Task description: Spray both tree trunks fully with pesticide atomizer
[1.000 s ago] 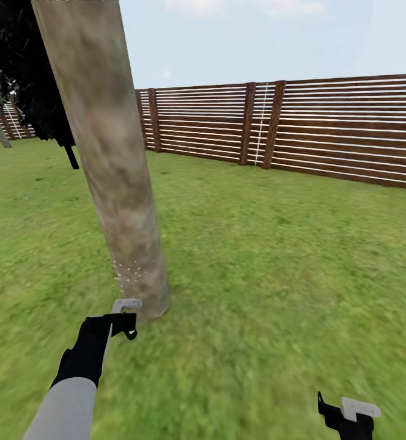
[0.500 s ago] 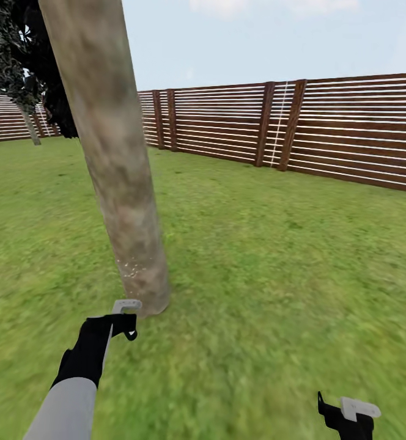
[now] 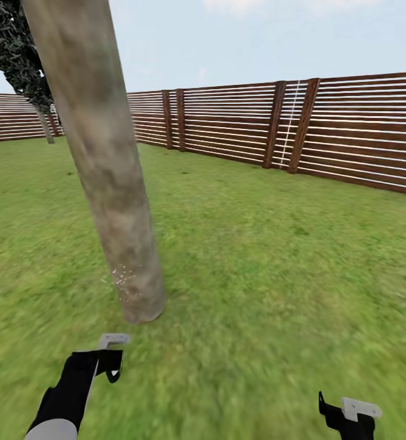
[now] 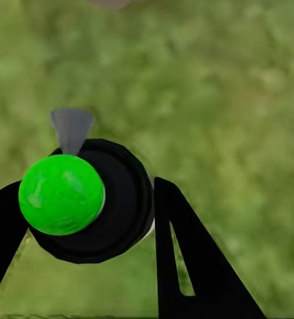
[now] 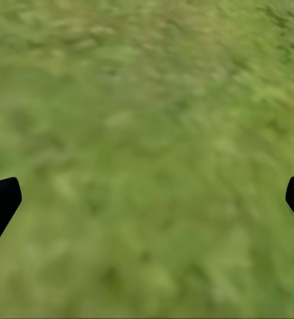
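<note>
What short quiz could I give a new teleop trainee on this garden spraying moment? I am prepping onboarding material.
1. True or false: the right pincer grips the atomizer.
2. Where do pale spray specks sit on the tree trunk? A near its base; B at head height; C nowhere.
3. Fill in: behind the lawn stands a brown slatted ____.

Key: 1 false, the left pincer holds it; 2 A; 3 fence.

Tree trunk (image 3: 105, 177) cut off at top edge, crown unseen. Right gripper (image 3: 348, 417) cut by bottom edge. Atomizer (image 4: 87, 203) body hidden under its own top; grass (image 5: 147, 133) blurred.
</note>
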